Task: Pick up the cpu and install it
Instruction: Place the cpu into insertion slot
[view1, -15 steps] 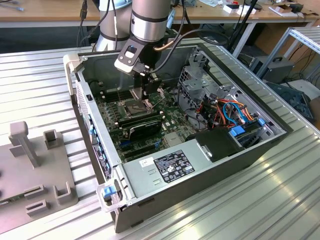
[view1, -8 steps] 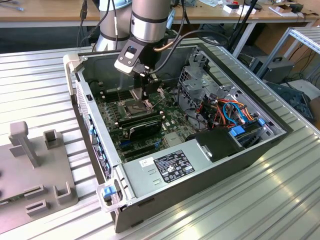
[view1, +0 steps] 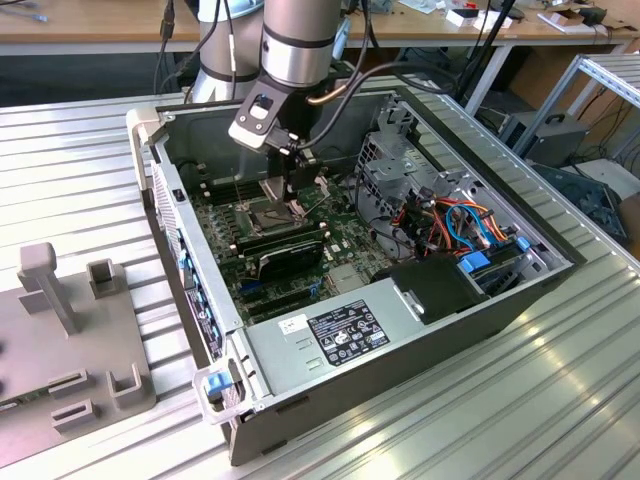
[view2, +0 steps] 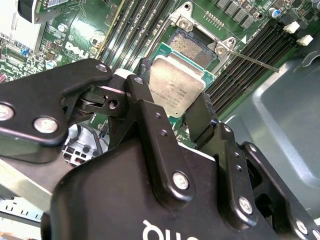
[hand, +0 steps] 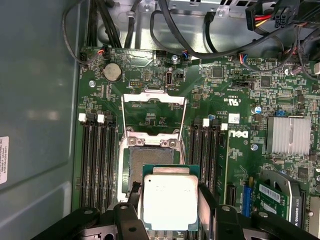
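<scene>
The cpu (hand: 170, 202), a flat square chip with a silver-grey metal top on a green edge, sits between my gripper's (hand: 170, 212) two black fingers (hand: 206, 200). The gripper is shut on the cpu's opposite sides. In the second wrist view the cpu (view2: 177, 85) hangs tilted just above and beside the open socket (view2: 192, 47). The socket (hand: 150, 157) lies bare, and its shiny hinged frame (hand: 154, 112) is flipped back on the motherboard. In the exterior view my gripper (view1: 297, 175) reaches down inside the computer case, just over the socket (view1: 270, 212).
Memory slots (hand: 97, 165) flank the socket on both sides. A long black card (view1: 290, 250), a grey power supply (view1: 335, 330), a metal drive cage (view1: 400, 165) and coloured cables (view1: 460, 225) crowd the case. A grey fixture block (view1: 70, 340) stands at the exterior view's left.
</scene>
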